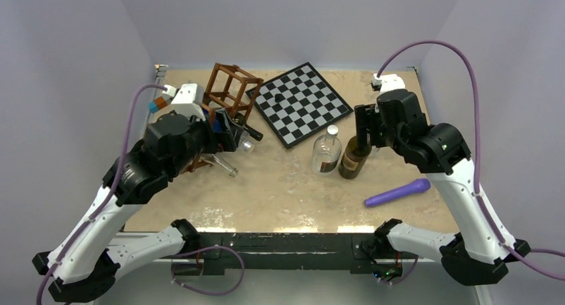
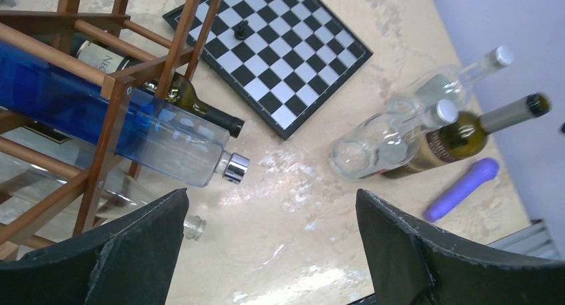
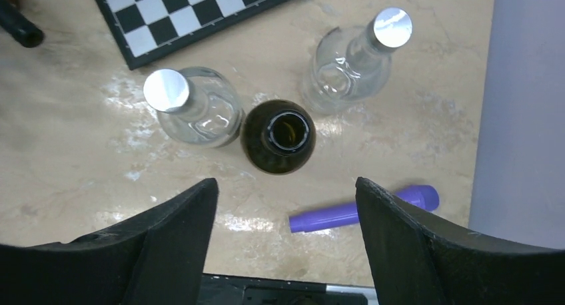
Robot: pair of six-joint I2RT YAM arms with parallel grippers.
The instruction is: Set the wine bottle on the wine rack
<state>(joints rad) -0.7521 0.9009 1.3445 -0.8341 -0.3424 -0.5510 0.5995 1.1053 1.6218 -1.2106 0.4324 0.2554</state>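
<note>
The wine rack (image 1: 228, 92) is a reddish-brown lattice at the back left, also in the left wrist view (image 2: 106, 95). It holds a blue bottle (image 2: 126, 122), a dark wine bottle (image 2: 200, 108) and a clear bottle (image 2: 192, 226), all lying down. A dark green wine bottle (image 1: 353, 160) with an open mouth stands at centre right, seen from above in the right wrist view (image 3: 278, 136). My right gripper (image 1: 362, 123) (image 3: 286, 182) is open just above it, not touching. My left gripper (image 1: 234, 136) (image 2: 271, 195) is open and empty beside the rack's front.
A checkerboard (image 1: 298, 102) with one black piece (image 2: 241, 30) lies behind. A clear bottle (image 1: 327, 152) stands touching the wine bottle's left; another clear bottle (image 3: 353, 60) stands beyond it. A purple cylinder (image 1: 398, 192) lies near the front right edge.
</note>
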